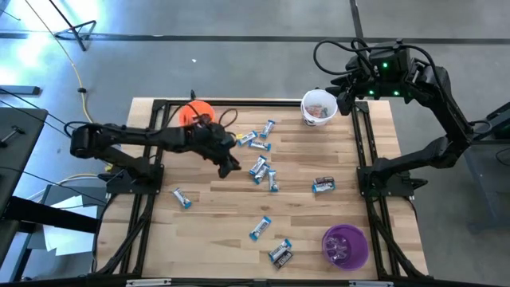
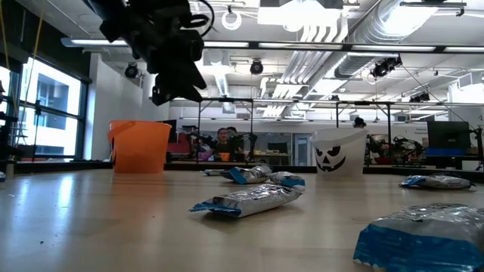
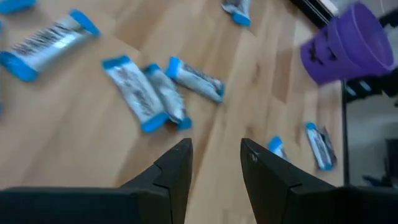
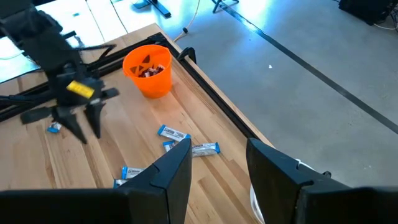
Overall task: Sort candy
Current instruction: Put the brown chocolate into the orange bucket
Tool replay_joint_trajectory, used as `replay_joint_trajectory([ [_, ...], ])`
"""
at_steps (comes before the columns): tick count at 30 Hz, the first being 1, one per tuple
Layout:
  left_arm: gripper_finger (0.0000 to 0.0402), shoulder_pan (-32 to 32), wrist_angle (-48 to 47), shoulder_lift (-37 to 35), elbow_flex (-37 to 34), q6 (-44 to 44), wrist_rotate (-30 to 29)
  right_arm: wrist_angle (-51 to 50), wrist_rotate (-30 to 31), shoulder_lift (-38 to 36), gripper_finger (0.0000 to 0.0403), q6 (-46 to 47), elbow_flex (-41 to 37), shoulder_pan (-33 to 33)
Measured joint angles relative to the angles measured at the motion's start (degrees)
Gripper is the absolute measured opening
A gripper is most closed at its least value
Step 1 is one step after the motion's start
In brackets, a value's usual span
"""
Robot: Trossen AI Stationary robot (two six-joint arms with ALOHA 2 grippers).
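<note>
Nearest the front edge of the pale wooden plank worktop (image 1: 223,231), a translucent purple plastic cup (image 1: 345,245) stands at the front right corner, with a dark-wrapped candy piece (image 1: 280,253) just beside it and a blue-and-white foil-wrapped candy piece (image 1: 260,229) a little farther in. More of the candy lies scattered over the middle: a loose cluster of blue-and-white pieces (image 1: 262,171) near the centre, a lone one (image 1: 182,198) toward the left edge, a dark one (image 1: 323,185) toward the right. The left tool (image 1: 227,163) hangs above the worktop just left of that central cluster, its two dark fingers (image 3: 177,168) apart with nothing between them. My reading is that it is lining up a pick; to do this well it should come straight down over a single wrapper, straddling its narrow width, since two pieces in the cluster lie touching side by side and could be caught together. Farther back, an orange plastic jack-o'-lantern cup (image 1: 194,112) sits at the back left corner, already holding some dark pieces, and a white cup with a printed pumpkin face (image 1: 319,108) stands at the back edge right of centre. The right tool (image 1: 347,97) waits beside that white cup, fingers apart and empty. The wrapper lettering is unreadable, and the purple cup's contents cannot be made out.
</note>
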Motion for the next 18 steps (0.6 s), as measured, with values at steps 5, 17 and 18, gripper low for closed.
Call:
replay_joint_trajectory([
  [5, 0.0122, -4.7, 1.5, 0.1, 0.0, -2.9, 2.3, 0.0, 0.0, 0.0, 0.0149, 0.0, 0.0, 0.0],
  [17, 0.0122, -19.2, 7.9, 5.8, 2.2, -6.4, 1.3, 0.0, 0.0, 0.0, 0.0149, 0.0, 0.0, 0.0],
  [18, 0.0122, -20.0, 8.2, 6.9, 3.5, -6.3, 1.3, 0.0, 0.0, 0.0, 0.0149, 0.0, 0.0, 0.0],
])
